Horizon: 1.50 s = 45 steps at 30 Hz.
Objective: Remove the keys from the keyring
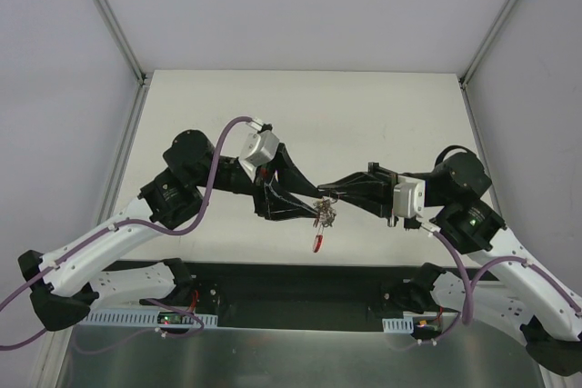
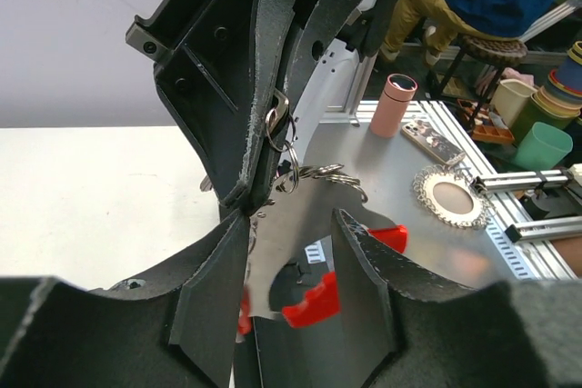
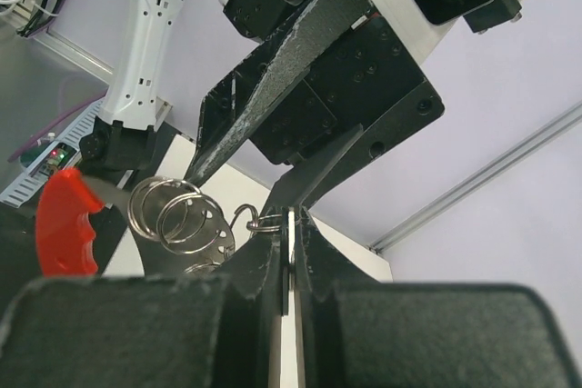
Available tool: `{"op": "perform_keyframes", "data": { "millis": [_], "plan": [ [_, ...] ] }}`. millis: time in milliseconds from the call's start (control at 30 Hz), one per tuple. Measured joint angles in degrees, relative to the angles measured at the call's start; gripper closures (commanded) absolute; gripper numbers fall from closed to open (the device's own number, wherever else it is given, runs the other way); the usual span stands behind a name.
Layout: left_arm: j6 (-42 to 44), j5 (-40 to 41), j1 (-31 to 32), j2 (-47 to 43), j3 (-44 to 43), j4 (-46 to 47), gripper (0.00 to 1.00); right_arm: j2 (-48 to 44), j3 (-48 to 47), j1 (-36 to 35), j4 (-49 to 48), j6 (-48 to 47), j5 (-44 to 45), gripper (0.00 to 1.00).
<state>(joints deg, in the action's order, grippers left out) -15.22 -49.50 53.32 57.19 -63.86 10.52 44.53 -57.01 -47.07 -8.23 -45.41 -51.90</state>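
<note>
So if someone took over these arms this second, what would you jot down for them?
Right gripper: shut on a thin metal part of the key bunch, held above the table; ring or key, cannot tell.
Left gripper: jaws apart around the red-headed key, its blade near the coiled rings; no grip visible.
Done: nothing; the red-headed key hangs on the bunch.
Left: work every key off the ring.

Over the white table (image 1: 382,106), the left gripper (image 1: 315,205) and right gripper (image 1: 325,194) meet tip to tip, with the keys (image 1: 325,214) bunched where they touch. One red-headed key (image 1: 317,243) hangs below the bunch.
</note>
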Motion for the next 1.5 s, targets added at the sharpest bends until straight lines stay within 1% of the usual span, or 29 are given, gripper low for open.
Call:
{"op": "perform_keyframes", "data": {
  "millis": [333, 700, 1000, 1300, 1500],
  "plan": [
    [-0.96, 0.02, 0.39, 0.04, 1.55, 2.21, 0.6, 0.76, -0.31, -0.46, -0.55, 0.15, 1.03, 0.99],
    [-2.38, 0.31, 1.51, -0.39, 1.92, 4.81, 0.61, 2.43, -0.59, -0.46, -1.81, 0.15, 6.32, 0.99],
    [-1.77, 3.1, 1.84, -2.47, 3.39, 5.16, 0.61, 2.69, -0.59, -0.55, -2.8, 0.96, 6.43, 0.99],
    [1.55, 9.42, 1.84, -8.15, 5.57, 2.78, 0.59, 2.6, -0.59, -0.81, -3.15, 1.79, 5.99, 0.99],
    [2.45, 9.75, 1.84, -6.25, 5.01, 2.99, 0.59, 2.45, -0.59, -1.29, -4.11, 2.99, 5.6, 0.99]
  ]
}}
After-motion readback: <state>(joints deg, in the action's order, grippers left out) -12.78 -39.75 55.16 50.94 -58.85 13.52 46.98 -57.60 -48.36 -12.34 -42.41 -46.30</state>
